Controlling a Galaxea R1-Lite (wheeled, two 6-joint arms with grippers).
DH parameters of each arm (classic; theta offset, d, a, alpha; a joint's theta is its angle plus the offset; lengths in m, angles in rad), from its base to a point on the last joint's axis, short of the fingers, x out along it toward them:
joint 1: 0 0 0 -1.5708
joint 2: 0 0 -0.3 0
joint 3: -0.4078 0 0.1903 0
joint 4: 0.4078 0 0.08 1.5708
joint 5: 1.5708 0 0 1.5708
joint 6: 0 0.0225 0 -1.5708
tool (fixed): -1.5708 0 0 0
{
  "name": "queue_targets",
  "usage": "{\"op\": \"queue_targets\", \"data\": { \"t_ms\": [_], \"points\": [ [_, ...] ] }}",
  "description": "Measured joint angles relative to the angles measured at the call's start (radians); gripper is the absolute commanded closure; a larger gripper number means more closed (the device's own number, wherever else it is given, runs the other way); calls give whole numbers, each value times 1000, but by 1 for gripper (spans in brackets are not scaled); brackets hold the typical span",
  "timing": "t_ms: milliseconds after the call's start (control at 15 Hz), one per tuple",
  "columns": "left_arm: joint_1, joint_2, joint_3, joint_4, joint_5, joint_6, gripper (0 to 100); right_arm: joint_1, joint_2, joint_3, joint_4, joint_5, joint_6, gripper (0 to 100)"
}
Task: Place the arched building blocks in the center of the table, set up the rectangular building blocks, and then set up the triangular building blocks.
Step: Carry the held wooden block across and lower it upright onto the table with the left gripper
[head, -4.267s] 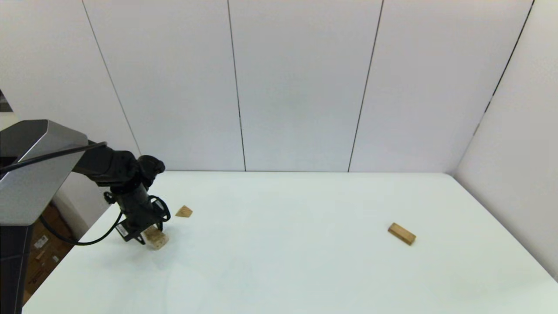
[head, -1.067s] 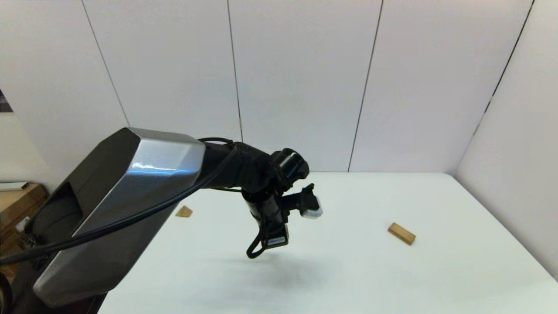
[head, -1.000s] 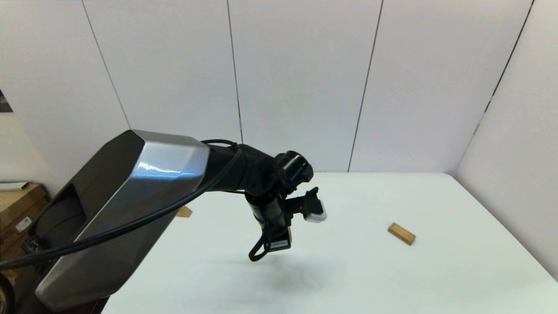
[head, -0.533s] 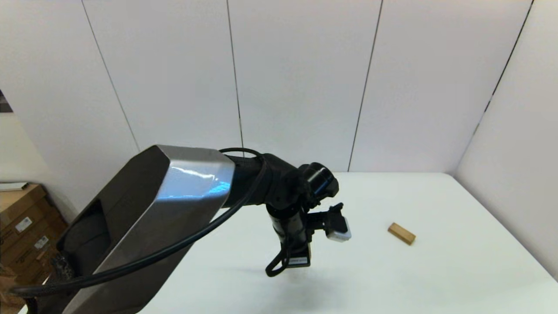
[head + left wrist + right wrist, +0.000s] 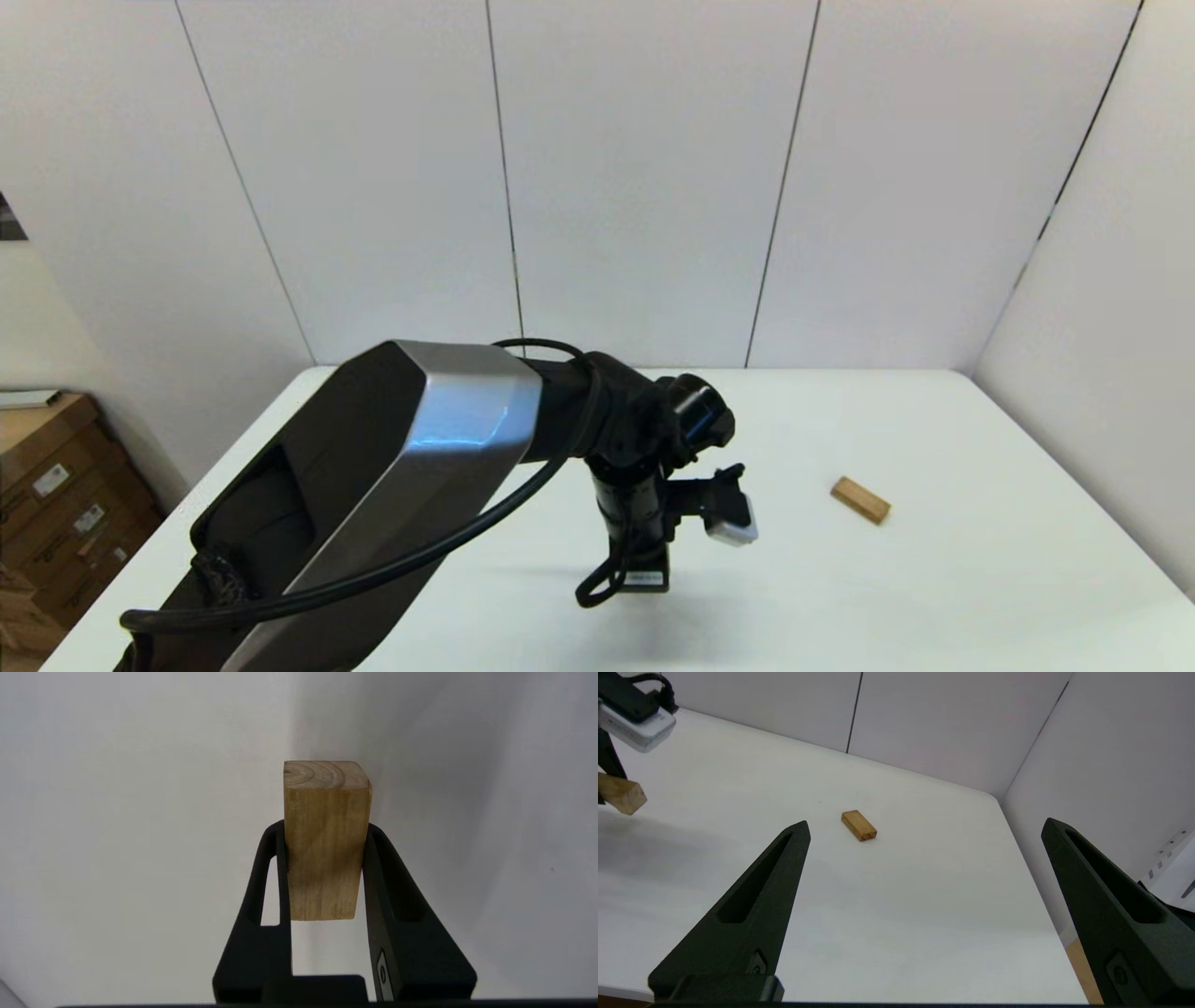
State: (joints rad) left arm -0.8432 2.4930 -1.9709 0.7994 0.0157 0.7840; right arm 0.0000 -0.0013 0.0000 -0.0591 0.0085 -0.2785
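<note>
On the white counter (image 5: 934, 597), the left tool (image 5: 325, 826) clamps the light-wood arched block (image 5: 325, 840) just above centre, its long axis parallel to the surface.

Silver-shelled left arm (image 5: 411, 467), black cable (image 5: 373, 569), black tool (image 5: 327, 877).

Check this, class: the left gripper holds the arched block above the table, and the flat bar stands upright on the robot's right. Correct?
Not quite. The bar lies flat on the table, as the right wrist view shows. The rest holds: the left gripper holds the arched block above the table, and the bar is on the robot's right.
</note>
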Motion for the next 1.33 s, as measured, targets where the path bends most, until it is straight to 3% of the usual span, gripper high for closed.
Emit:
{"op": "queue_targets", "data": {
  "t_ms": [1333],
  "points": [
    [20,23,0,15,-16,-7,100,0,0,0,0,0,-1,0]
  ]
}}
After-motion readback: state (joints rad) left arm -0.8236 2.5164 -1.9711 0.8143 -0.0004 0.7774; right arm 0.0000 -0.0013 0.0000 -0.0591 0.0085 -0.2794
